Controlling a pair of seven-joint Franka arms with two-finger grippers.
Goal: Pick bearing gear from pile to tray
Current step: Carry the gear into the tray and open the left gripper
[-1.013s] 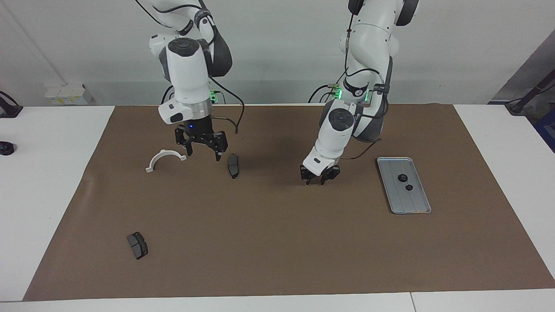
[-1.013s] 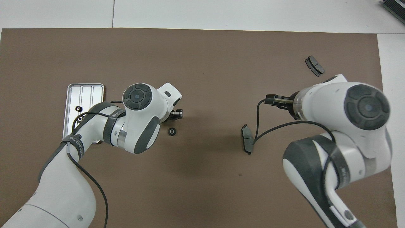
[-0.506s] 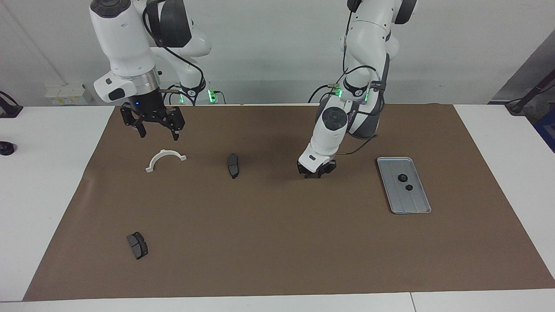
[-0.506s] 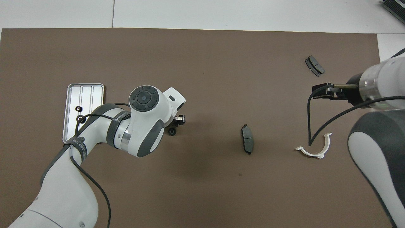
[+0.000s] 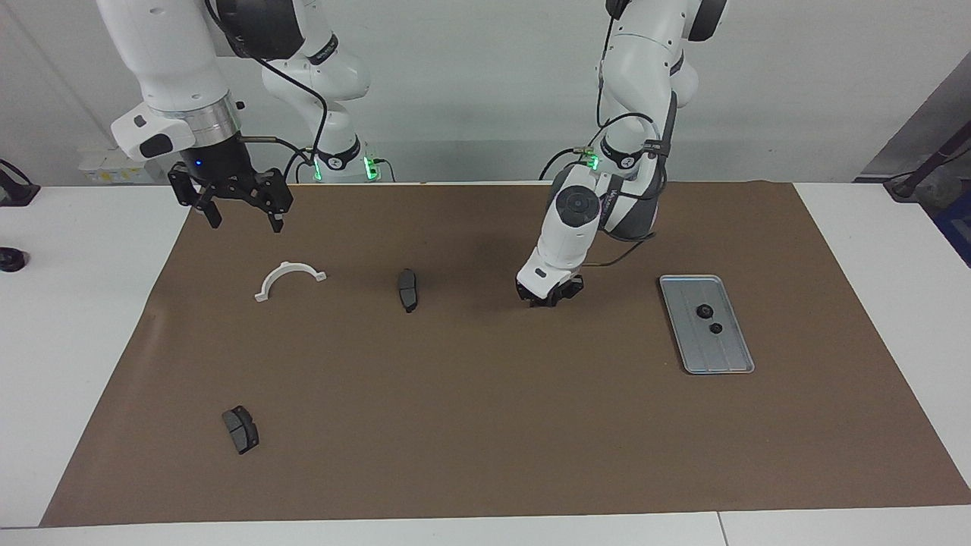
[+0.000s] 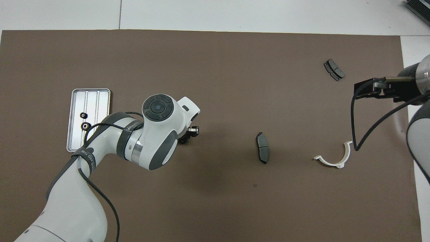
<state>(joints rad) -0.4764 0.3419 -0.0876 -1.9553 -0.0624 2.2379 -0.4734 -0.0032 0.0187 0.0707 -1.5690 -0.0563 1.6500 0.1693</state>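
The silver tray [image 5: 722, 358] [image 6: 91, 100] lies toward the left arm's end of the mat, with two small black bearing gears [image 5: 704, 310] [image 6: 85, 126] in it. My left gripper [image 5: 548, 299] [image 6: 188, 131] is down at the mat, beside the tray toward the middle. Its hand hides whatever is under it. The pile is spread out: one dark brake pad [image 5: 407, 289] [image 6: 263, 147] mid-mat, a white half-ring bracket [image 5: 290, 278] [image 6: 334, 158], and another brake pad [image 5: 240, 429] [image 6: 334, 69] farther out. My right gripper [image 5: 243, 224] [image 6: 361, 90] hangs open and empty, high over the mat's edge.
A brown mat [image 5: 485, 425] covers most of the white table. A small black object [image 5: 10, 260] sits on the bare table at the right arm's end. Cables trail from both wrists.
The left gripper has sunk to the mat over a loose black gear, which its hand now covers. The right arm has risen and swung away from the half-ring and brake pad toward its end.
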